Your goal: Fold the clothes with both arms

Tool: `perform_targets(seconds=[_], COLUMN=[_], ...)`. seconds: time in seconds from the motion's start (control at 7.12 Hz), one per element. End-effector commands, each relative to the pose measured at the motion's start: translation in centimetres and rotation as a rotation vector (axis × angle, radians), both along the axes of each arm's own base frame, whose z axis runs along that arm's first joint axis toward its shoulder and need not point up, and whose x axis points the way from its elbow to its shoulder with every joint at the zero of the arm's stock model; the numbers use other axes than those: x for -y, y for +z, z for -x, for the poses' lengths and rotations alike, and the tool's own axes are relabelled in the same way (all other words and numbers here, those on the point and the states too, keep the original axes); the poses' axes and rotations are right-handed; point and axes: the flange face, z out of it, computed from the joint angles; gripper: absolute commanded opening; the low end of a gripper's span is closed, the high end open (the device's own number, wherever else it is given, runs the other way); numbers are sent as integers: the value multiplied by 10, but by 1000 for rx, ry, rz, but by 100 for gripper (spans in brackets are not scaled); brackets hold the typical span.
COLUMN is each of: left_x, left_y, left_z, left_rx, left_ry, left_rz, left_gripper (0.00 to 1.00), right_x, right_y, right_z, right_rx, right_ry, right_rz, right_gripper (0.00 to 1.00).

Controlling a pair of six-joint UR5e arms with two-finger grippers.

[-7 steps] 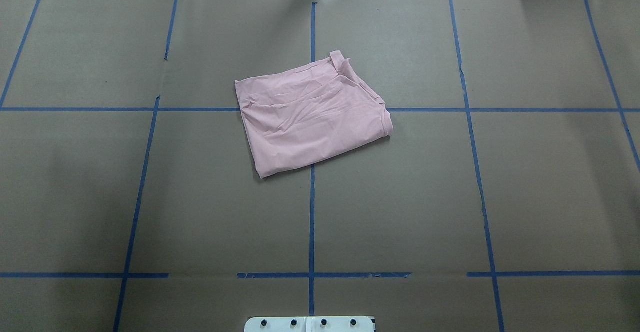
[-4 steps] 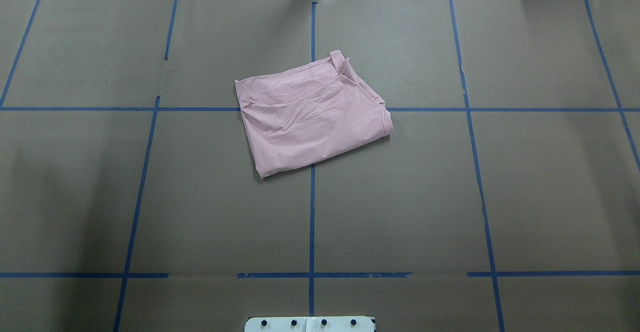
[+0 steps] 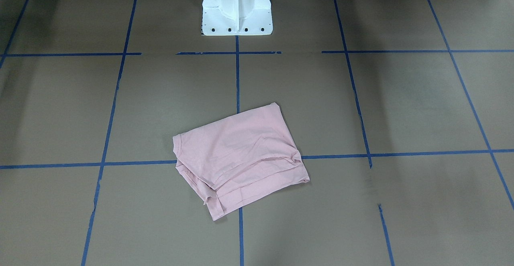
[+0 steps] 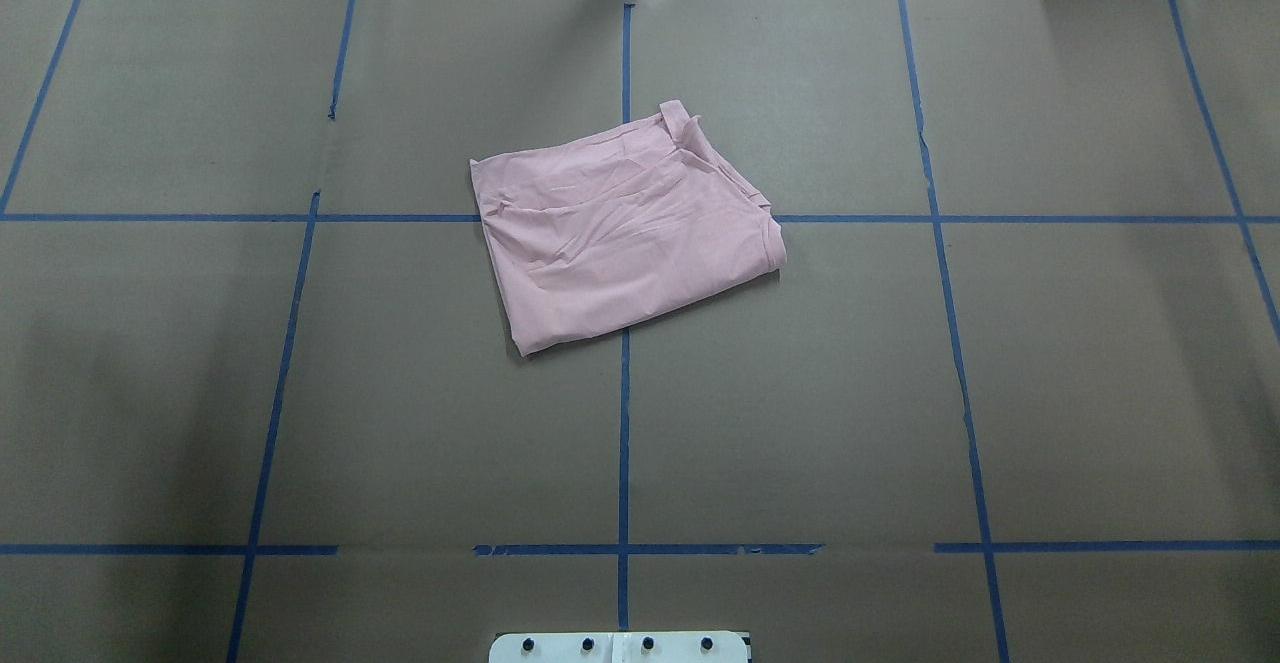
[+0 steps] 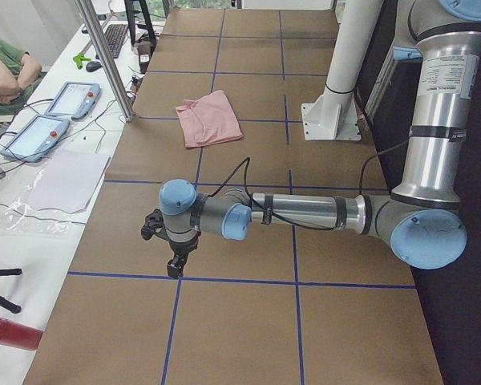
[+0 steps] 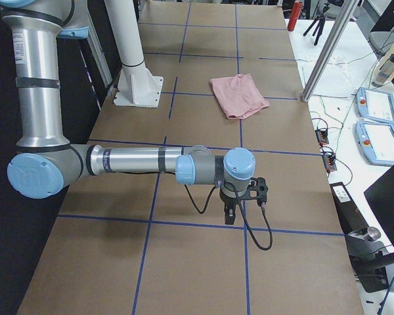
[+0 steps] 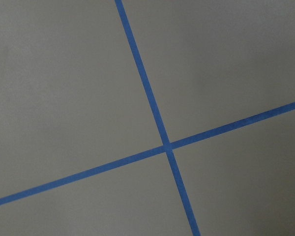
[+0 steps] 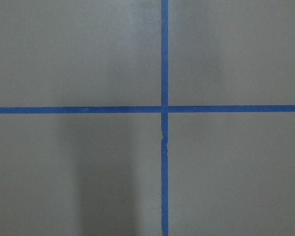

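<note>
The pink T-shirt (image 4: 625, 233) lies folded into a rough rectangle, plain side up, at the middle of the table; it also shows in the front view (image 3: 241, 157) and in both side views (image 5: 210, 119) (image 6: 238, 95). My left gripper (image 5: 175, 265) hangs low over the table's left end, far from the shirt. My right gripper (image 6: 230, 215) hangs low over the right end, also far from it. Both show only in side views, so I cannot tell whether they are open or shut. Both wrist views show only brown paper and crossed blue tape.
The white pedestal base (image 3: 237, 5) stands at the robot's edge of the table. Blue tape lines (image 4: 624, 443) grid the brown paper. Side benches hold teach pendants (image 5: 32, 136) (image 6: 381, 141). An operator (image 5: 4, 68) sits by the left bench.
</note>
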Motion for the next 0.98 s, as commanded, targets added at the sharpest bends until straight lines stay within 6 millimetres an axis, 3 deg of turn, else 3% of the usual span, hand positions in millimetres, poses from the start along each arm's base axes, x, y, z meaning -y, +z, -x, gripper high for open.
perform_targets(seconds=[0.0, 0.14, 0.42, 0.84], left_x=[-17, -21, -28, -28], left_y=[13, 17, 21, 21], left_z=[7, 25, 36, 36], left_rx=[7, 8, 7, 4], left_ry=[75, 52, 32, 32], left_rz=[-7, 4, 11, 13], left_gripper=[100, 100, 100, 100], right_x=[1, 0, 2, 2], right_y=[2, 4, 1, 2], right_z=[6, 5, 9, 10], right_rx=[-2, -8, -10, -10], right_ry=[-8, -8, -15, -17], right_rz=[6, 8, 4, 5], right_gripper=[100, 100, 100, 100])
